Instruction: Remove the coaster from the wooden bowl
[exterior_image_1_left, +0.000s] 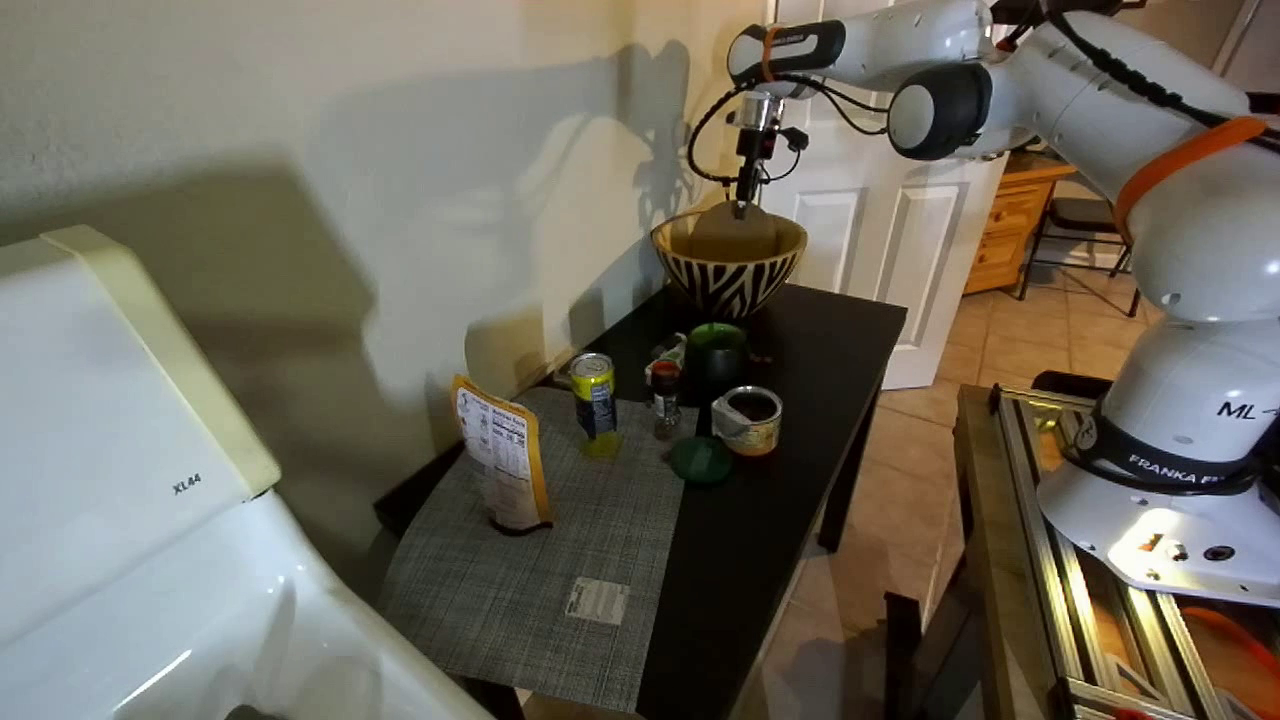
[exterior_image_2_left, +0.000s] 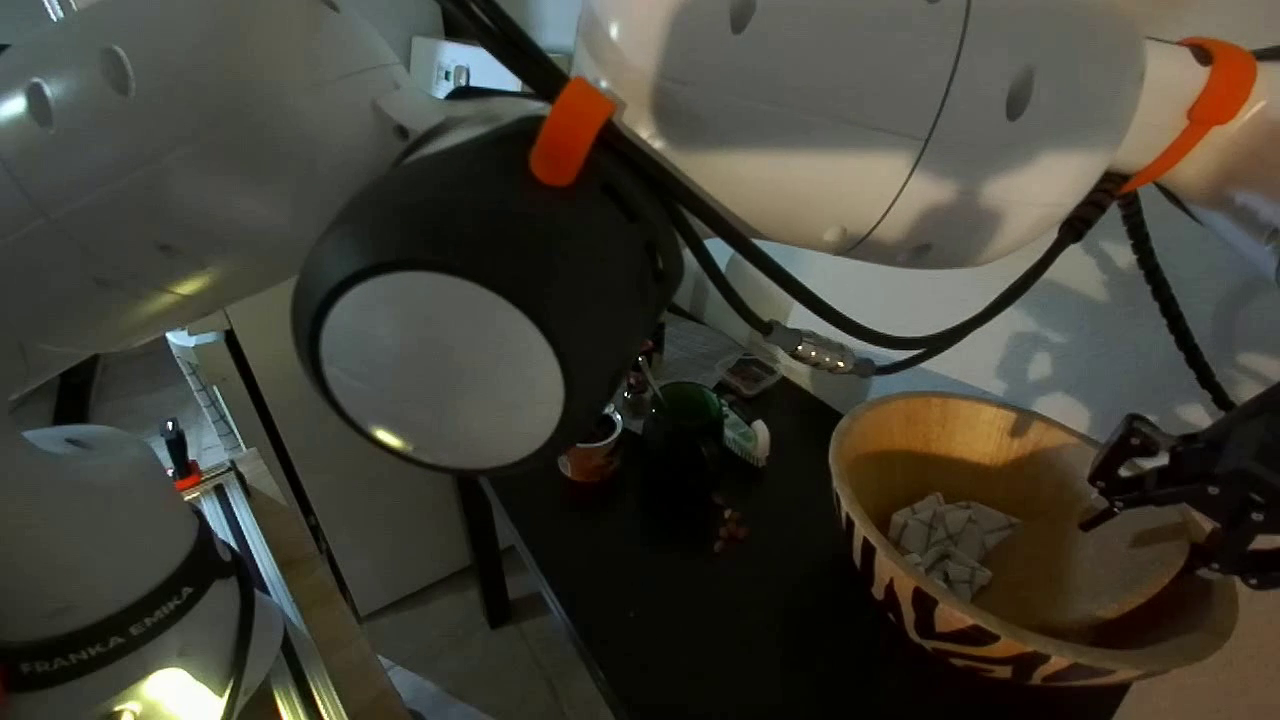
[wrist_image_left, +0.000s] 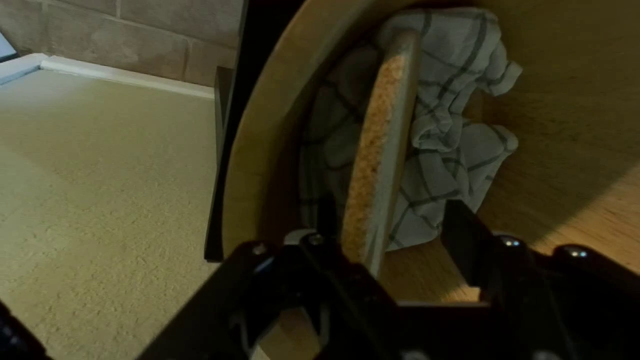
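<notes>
The coaster (wrist_image_left: 382, 140) stands on edge inside the wooden bowl (wrist_image_left: 255, 135), its cork side and pale rim showing in the wrist view. Zigzag stripes cover the outside of the bowl (exterior_image_1_left: 725, 288), which sits at the far end of the table. In an exterior view the round face of the coaster (exterior_image_2_left: 1110, 565) leans within the bowl (exterior_image_2_left: 930, 610). My gripper (wrist_image_left: 390, 212) straddles the coaster's upper edge, open. One finger lies close against the cork side, contact unclear; a gap separates the opposite finger (wrist_image_left: 462, 235) from the coaster. My gripper (exterior_image_1_left: 741, 208) points down over the bowl.
A crumpled checked cloth (wrist_image_left: 450, 60) lies in the bowl beneath the coaster. The wall rises close beside the bowl. On the dark table (exterior_image_1_left: 835, 345) stand a green cup (exterior_image_1_left: 717, 352), an opened can (exterior_image_1_left: 752, 425), a spice jar (exterior_image_1_left: 665, 400), a yellow can (exterior_image_1_left: 595, 400) and a pouch (exterior_image_1_left: 505, 455).
</notes>
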